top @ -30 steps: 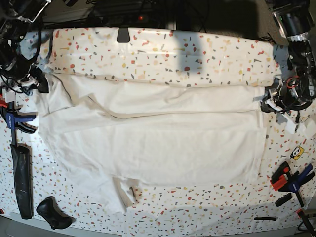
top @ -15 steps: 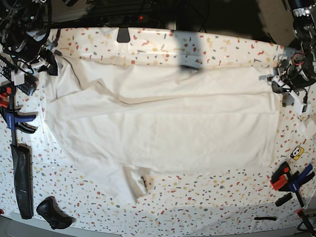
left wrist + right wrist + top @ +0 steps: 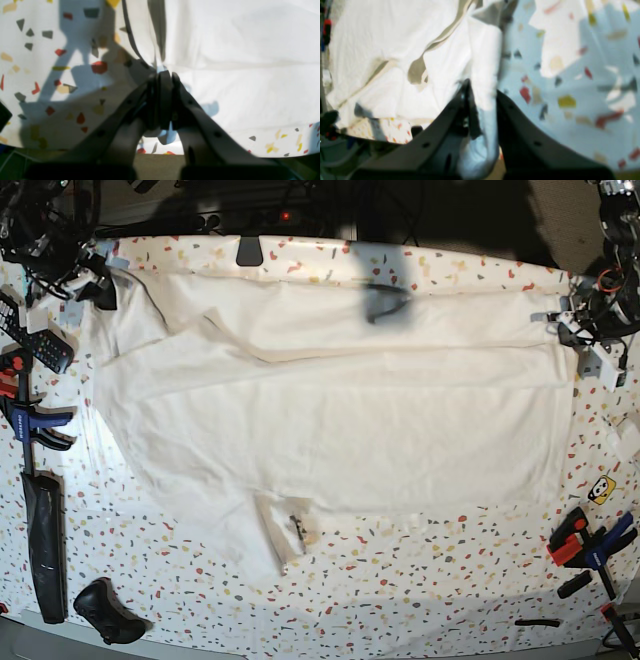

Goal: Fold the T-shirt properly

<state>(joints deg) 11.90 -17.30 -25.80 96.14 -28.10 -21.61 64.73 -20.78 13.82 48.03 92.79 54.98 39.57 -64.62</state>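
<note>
The T-shirt (image 3: 340, 420) lies spread across the bench (image 3: 420, 580); both grippers, left (image 3: 572, 330) and right (image 3: 100, 285), pinch its far corners with fingers pressed together; spreading seems underway; next, lay it flat.

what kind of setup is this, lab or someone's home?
Probably a robotics lab bench, not a home: clamps grip the terrazzo table edge, cables are bundled behind it, and two robot grippers hold a T-shirt.
</note>
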